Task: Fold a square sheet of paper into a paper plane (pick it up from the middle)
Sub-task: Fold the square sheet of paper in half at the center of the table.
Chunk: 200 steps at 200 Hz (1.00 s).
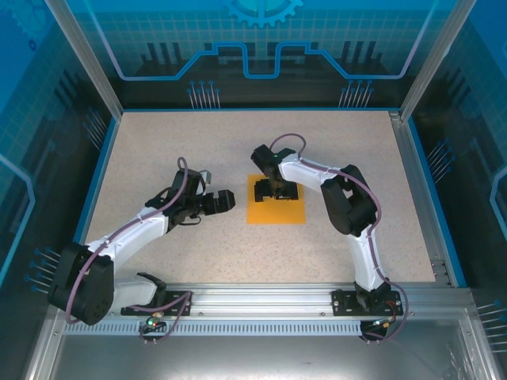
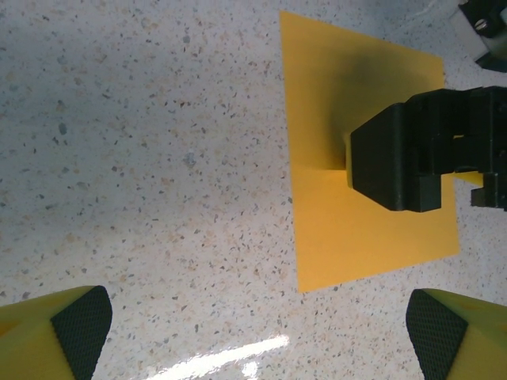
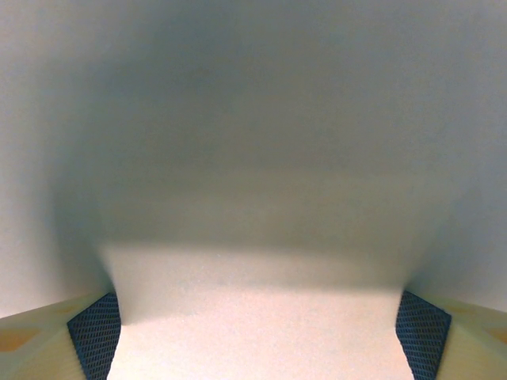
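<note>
**Right gripper**: points down onto the middle of the square sheet of thin orange-yellow paper. In the right wrist view, its two dark textured pads sit wide apart at the lower corners. The jaws are open, with nothing clamped between them. A blurred, pale surface lies very close beneath the gripper; its detail cannot be made out.

**Sheet:** lies on the pale speckled bench. It extends past the right gripper on every side, most of all toward the arm bases. In the left wrist view, a faint straight line runs across the sheet from the right gripper's black body to the sheet's nearest edge. Whether this line is a crease or a shadow cannot be told.

**Left gripper**: open, with its yellow fingers spread wide over bare bench. It sits near the sheet's left edge, apart from the paper, with its tips directed toward the right gripper.
</note>
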Motion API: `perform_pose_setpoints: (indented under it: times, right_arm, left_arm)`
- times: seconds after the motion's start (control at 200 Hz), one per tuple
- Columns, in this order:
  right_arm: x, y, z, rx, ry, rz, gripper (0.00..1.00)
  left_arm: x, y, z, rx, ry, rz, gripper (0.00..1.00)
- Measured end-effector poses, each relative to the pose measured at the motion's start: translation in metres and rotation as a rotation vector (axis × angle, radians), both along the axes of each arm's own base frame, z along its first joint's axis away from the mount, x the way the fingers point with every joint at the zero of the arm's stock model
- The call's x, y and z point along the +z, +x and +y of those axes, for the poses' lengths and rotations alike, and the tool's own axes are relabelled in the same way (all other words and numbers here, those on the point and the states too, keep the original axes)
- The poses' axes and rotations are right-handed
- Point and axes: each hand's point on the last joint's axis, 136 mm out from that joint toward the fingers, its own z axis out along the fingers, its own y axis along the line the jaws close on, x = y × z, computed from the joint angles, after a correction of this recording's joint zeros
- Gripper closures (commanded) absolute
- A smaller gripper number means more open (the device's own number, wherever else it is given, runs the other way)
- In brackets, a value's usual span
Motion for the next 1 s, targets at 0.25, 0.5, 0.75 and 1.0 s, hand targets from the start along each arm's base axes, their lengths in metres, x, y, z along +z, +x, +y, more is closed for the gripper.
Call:
perform_pose_setpoints:
  times: [0.25, 0.5, 0.75, 1.0]
  right_arm:
    - [0.0033, 0.0001, 0.0001, 0.018, -0.002, 0.000, 0.01]
    - [0.0055, 0.0043, -0.0071, 0.007, -0.009, 0.002, 0.01]
    - [0.0012, 0.0048, -0.0081, 0.003, -0.007, 0.013, 0.01]
    - [-0.0004, 0.0046, -0.0066, 0.004, -0.011, 0.024, 0.05]
  left_arm:
    - [-0.0023, 0.0005, -0.0002, 0.000, 0.003, 0.008, 0.01]
    - [-0.0017, 0.0022, -0.0009, -0.001, 0.003, 0.009, 0.01]
    - [-0.0025, 0.0022, -0.0009, -0.002, 0.005, 0.010, 0.01]
    - [-0.0040, 0.0020, -0.0008, -0.003, 0.007, 0.015, 0.01]
